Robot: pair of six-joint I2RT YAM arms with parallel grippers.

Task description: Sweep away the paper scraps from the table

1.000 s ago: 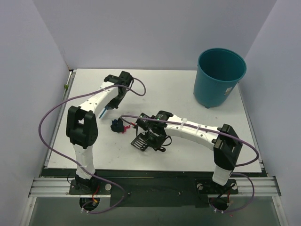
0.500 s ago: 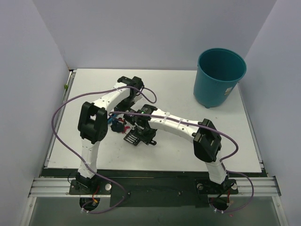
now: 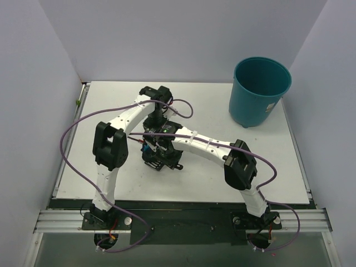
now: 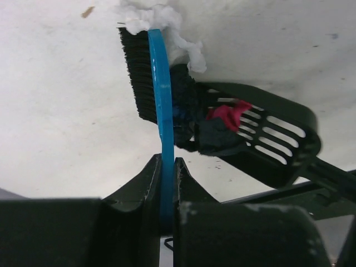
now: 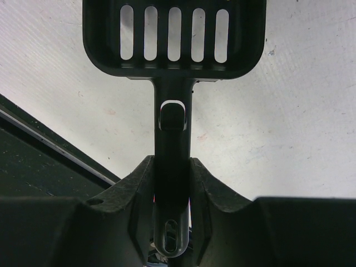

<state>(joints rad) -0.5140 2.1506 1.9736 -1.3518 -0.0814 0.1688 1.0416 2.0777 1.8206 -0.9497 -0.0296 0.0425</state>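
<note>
Left hand (image 4: 167, 172): clamped on the thin blue handle of the brush (image 4: 158, 83), bristles down on the counter (image 4: 55, 122)
Right hand (image 5: 172, 183): closed tight round the stem of the black scoop (image 5: 172, 33), whose slotted floor appears to lie flat
Paper scraps (image 4: 222, 122): a clump of pink, dark blue and black bits sits at the scoop's mouth, squeezed between the bristles and the slotted floor
White wad (image 4: 161, 22): at 12 o'clock of the brush head in the left wrist view, touching the bristle tips and outside the scoop
Step in hand: most likely the final push of the clump over the lip and into the scoop
How to do it well: press the scoop's lip flat against the counter so nothing slides under; draw the brush toward 4 o'clock in the left wrist view, straight along the scoop's length, in one slow stroke; then take a second stroke from beyond the white wad
Risk: light bits may spring off the bristles or drop through the slots if the scoop tilts
Bin (image 3: 260, 92): at 2 o'clock of the counter from above, well apart from both tools
</note>
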